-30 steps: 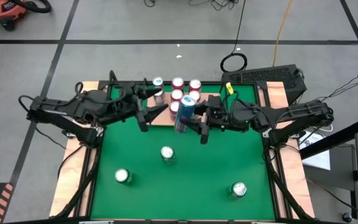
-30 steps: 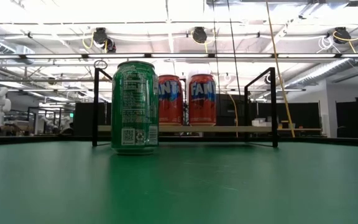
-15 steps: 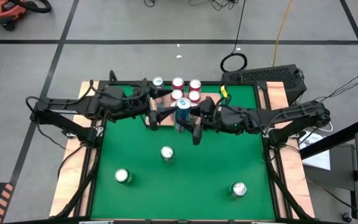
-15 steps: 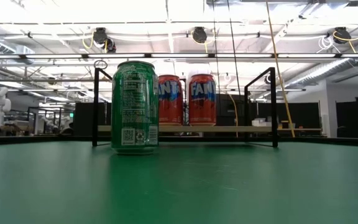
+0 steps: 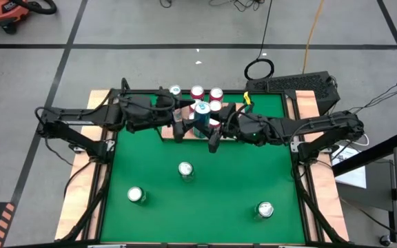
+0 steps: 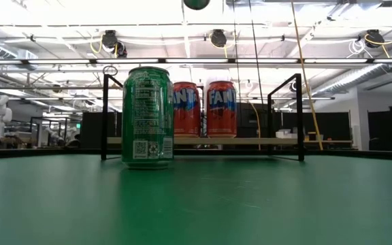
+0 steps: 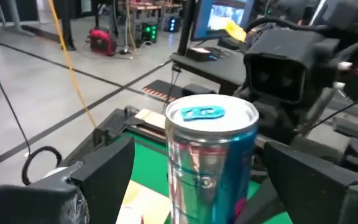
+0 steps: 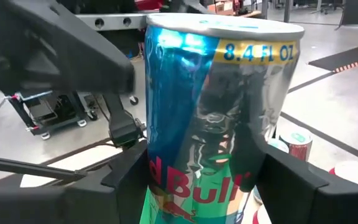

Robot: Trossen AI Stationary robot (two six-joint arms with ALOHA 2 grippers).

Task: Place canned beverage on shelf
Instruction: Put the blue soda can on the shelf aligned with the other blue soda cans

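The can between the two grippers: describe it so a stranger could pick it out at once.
On the green mat, look to the far edge, where the shelf stands. Between the left gripper and right gripper a slim can is held up. Unlike the red cans behind, it is blue and silver.

The slim silver-and-blue can [image 8: 219, 118] is showing "8.4 FL OZ" near its top rim and red "Bull" lettering lower down. The two orange cans [image 6: 209, 109] on the shelf [image 6: 203, 141] are each displaying part of a "FAN" logo. Print on the green can [image 6: 148, 117] is too small to read.
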